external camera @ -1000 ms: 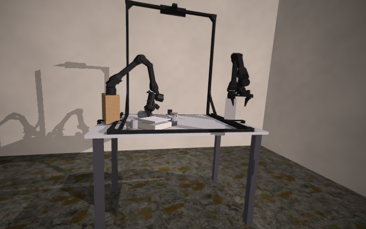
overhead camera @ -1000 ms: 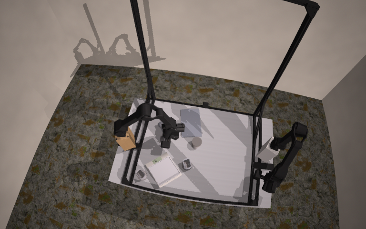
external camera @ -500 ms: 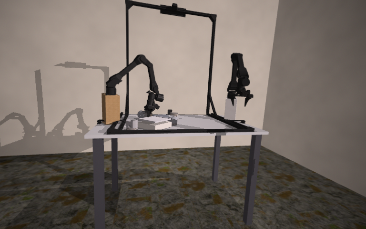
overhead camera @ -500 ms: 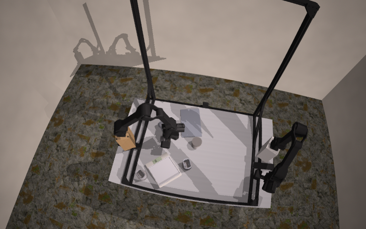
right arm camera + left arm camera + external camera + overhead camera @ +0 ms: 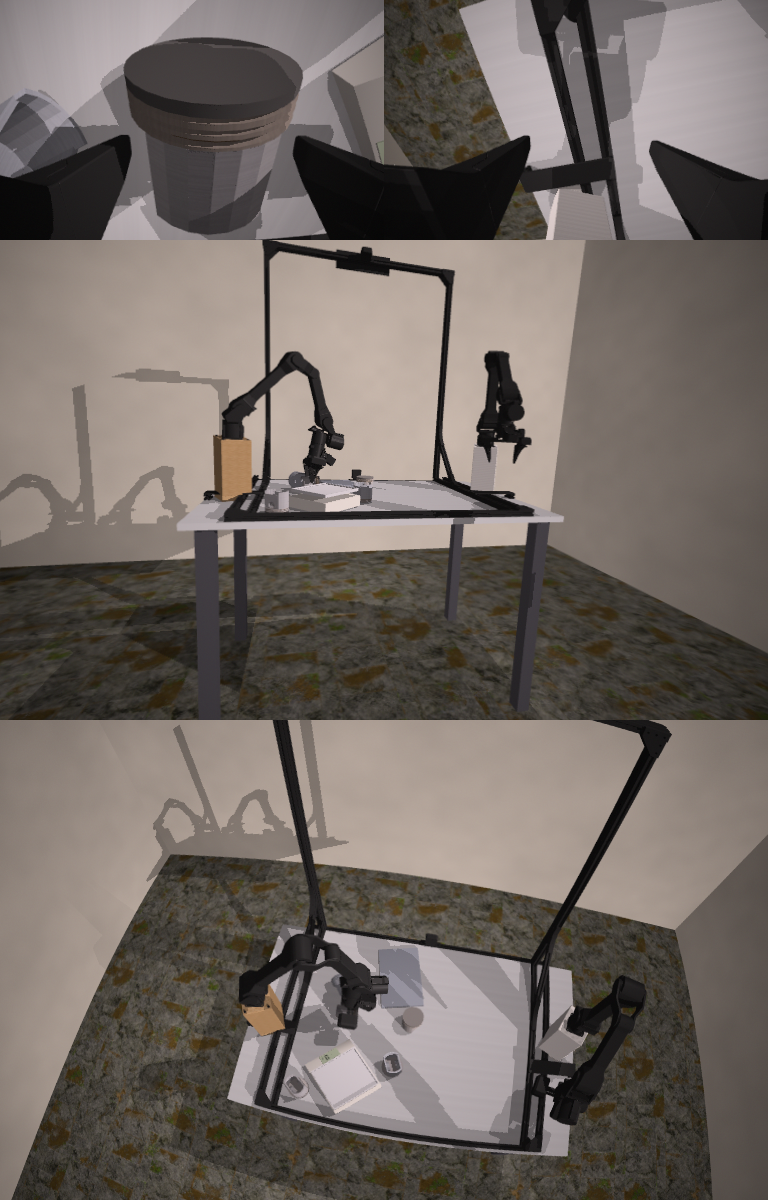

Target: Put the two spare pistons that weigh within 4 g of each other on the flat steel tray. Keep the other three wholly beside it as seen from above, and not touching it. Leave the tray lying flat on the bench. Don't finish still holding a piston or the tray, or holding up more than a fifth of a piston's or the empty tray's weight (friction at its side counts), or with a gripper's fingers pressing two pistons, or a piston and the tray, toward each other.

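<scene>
My right gripper (image 5: 212, 145) (image 5: 311, 478) is open. An upright piston (image 5: 212, 170), dark crown up, stands between or just beyond its fingertips, with a gap on each side; the arm hides it in the top view. A hollow piston (image 5: 35, 127) (image 5: 336, 981) (image 5: 296, 478) lies on its side nearby. Another piston (image 5: 412, 1018) stands crown up near the tray. Two open-ended pistons stand either side of the scale, one right (image 5: 392, 1072), one left (image 5: 300, 1093) (image 5: 280, 500). The flat blue-grey tray (image 5: 404, 969) lies bare. My left gripper (image 5: 591, 143) (image 5: 502, 459) is open and empty, high up.
A white scale (image 5: 342, 1079) (image 5: 325, 502) with a green display (image 5: 329, 1056) has nothing on its pan; its reading is not legible. A black frame (image 5: 407, 1134) borders the work area, with tall posts. A white pedestal (image 5: 560, 1041) (image 5: 580, 217) stands under the left arm.
</scene>
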Tool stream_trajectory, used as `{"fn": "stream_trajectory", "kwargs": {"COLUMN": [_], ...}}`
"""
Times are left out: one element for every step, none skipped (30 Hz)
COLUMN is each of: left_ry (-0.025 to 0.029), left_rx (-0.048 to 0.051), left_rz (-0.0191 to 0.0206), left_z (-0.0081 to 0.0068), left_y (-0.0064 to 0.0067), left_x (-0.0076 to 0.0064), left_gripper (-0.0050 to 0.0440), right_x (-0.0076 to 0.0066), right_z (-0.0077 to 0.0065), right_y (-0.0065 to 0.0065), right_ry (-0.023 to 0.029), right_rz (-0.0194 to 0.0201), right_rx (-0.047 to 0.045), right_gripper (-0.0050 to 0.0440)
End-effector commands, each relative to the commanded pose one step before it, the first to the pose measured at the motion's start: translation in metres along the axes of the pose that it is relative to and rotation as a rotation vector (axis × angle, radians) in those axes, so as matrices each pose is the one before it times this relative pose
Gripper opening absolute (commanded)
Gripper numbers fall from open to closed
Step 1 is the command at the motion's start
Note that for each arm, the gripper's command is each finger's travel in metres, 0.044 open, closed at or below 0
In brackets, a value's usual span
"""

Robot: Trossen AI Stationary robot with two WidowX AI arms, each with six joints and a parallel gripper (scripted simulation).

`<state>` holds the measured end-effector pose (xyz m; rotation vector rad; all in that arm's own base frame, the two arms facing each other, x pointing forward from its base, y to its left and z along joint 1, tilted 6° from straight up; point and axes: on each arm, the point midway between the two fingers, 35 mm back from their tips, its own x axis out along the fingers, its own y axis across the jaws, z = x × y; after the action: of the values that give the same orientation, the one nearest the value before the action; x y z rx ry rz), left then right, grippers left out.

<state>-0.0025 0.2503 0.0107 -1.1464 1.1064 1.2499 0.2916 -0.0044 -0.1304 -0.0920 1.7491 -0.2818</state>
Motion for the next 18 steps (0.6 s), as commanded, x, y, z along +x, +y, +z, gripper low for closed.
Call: {"fn": "stream_trajectory", "kwargs": {"left_ry": [-0.00009, 0.0, 0.0, 0.0, 0.0, 0.0, 0.0, 0.0, 0.0, 0.0, 0.0, 0.0, 0.0, 0.0, 0.0, 0.0, 0.0, 0.0], "left_rx": [0.00104, 0.0, 0.0, 0.0, 0.0, 0.0, 0.0, 0.0, 0.0, 0.0, 0.0, 0.0, 0.0, 0.0, 0.0, 0.0, 0.0, 0.0], "left_rz": [-0.00153, 0.0, 0.0, 0.0, 0.0, 0.0, 0.0, 0.0, 0.0, 0.0, 0.0, 0.0, 0.0, 0.0, 0.0, 0.0, 0.0, 0.0], "left_z": [0.00003, 0.0, 0.0, 0.0, 0.0, 0.0, 0.0, 0.0, 0.0, 0.0, 0.0, 0.0, 0.0, 0.0, 0.0, 0.0, 0.0, 0.0], "left_y": [-0.00023, 0.0, 0.0, 0.0, 0.0, 0.0, 0.0, 0.0, 0.0, 0.0, 0.0, 0.0, 0.0, 0.0, 0.0, 0.0, 0.0, 0.0], "left_x": [-0.00013, 0.0, 0.0, 0.0, 0.0, 0.0, 0.0, 0.0, 0.0, 0.0, 0.0, 0.0, 0.0, 0.0, 0.0, 0.0, 0.0, 0.0], "left_gripper": [0.044, 0.044, 0.044, 0.044, 0.044, 0.044, 0.044, 0.044, 0.044, 0.044, 0.044, 0.044, 0.044, 0.044, 0.044, 0.044, 0.044, 0.044], "right_x": [-0.00832, -0.00167, -0.00167, -0.00167, -0.00167, 0.0, 0.0, -0.00167, -0.00167, -0.00167, -0.00167, -0.00167, -0.00167, -0.00167, -0.00167, -0.00167, -0.00167, -0.00167], "right_z": [0.00117, -0.00001, -0.00001, -0.00001, -0.00001, 0.0, 0.0, -0.00001, -0.00001, -0.00001, -0.00001, -0.00001, -0.00001, -0.00001, -0.00001, -0.00001, -0.00001, -0.00001], "right_y": [-0.00011, -0.00001, -0.00001, -0.00001, -0.00001, 0.0, 0.0, -0.00001, -0.00001, -0.00001, -0.00001, -0.00001, -0.00001, -0.00001, -0.00001, -0.00001, -0.00001, -0.00001], "right_ry": [-0.00517, 0.0, 0.0, 0.0, 0.0, 0.0, 0.0, 0.0, 0.0, 0.0, 0.0, 0.0, 0.0, 0.0, 0.0, 0.0, 0.0, 0.0], "right_rz": [0.0001, 0.0, 0.0, 0.0, 0.0, 0.0, 0.0, 0.0, 0.0, 0.0, 0.0, 0.0, 0.0, 0.0, 0.0, 0.0, 0.0, 0.0], "right_rx": [0.00459, 0.0, 0.0, 0.0, 0.0, 0.0, 0.0, 0.0, 0.0, 0.0, 0.0, 0.0, 0.0, 0.0, 0.0, 0.0, 0.0, 0.0], "right_gripper": [0.0378, 0.0378, 0.0378, 0.0378, 0.0378, 0.0378, 0.0378, 0.0378, 0.0378, 0.0378, 0.0378, 0.0378, 0.0378, 0.0378, 0.0378, 0.0378, 0.0378, 0.0378]}}
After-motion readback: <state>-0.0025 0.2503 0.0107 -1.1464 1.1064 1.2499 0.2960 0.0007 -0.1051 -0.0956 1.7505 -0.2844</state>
